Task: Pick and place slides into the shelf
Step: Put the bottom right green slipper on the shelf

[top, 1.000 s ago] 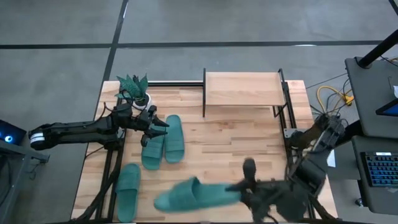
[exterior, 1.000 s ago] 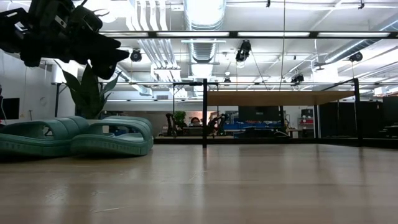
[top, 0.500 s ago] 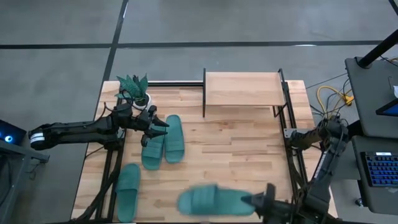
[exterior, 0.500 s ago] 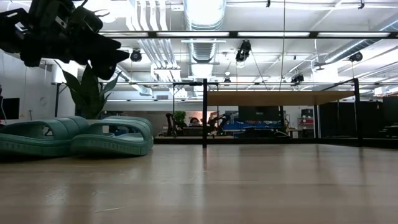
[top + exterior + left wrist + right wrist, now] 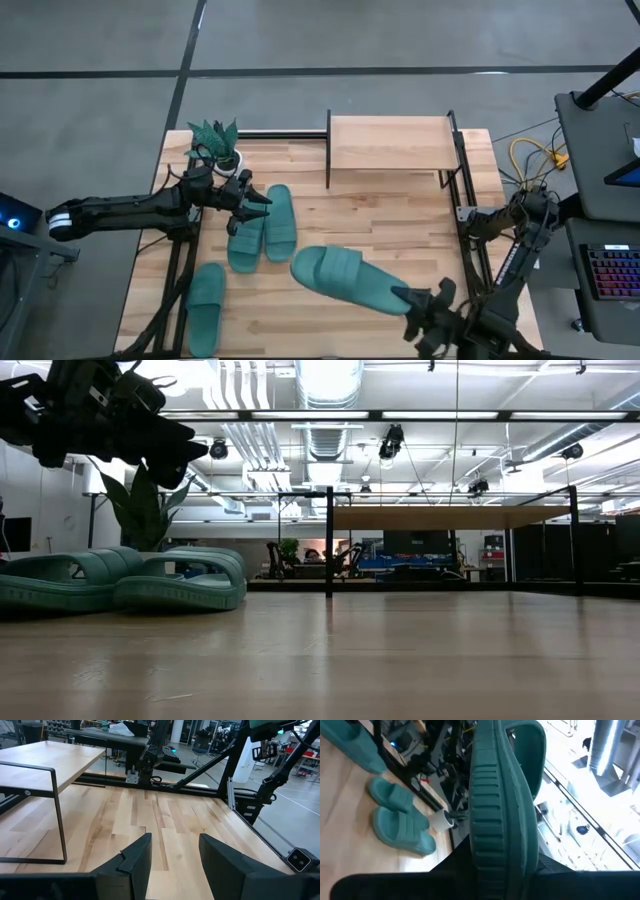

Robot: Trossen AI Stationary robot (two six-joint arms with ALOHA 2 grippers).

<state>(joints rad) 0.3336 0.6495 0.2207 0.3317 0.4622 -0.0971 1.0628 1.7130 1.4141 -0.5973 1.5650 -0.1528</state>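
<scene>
Four teal slides: three (image 5: 247, 240) lie on the counter (image 5: 400, 225) at frame left, one (image 5: 345, 277) pinched by the right end effector (image 5: 420, 300); left end effector (image 5: 255, 205) spread, empty.

Overhead and table-level views, two wrist close-ups, all sharing the tabletop (image 5: 340, 225).

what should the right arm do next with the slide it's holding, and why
Probably carry it toward the shelf. The right gripper is shut on one slide at the near edge of the table, lifted and angled, while the shelf top looks bare at the far side. The left gripper hovers open over the slide pair, so the middle of the table seems free to cross.
</scene>
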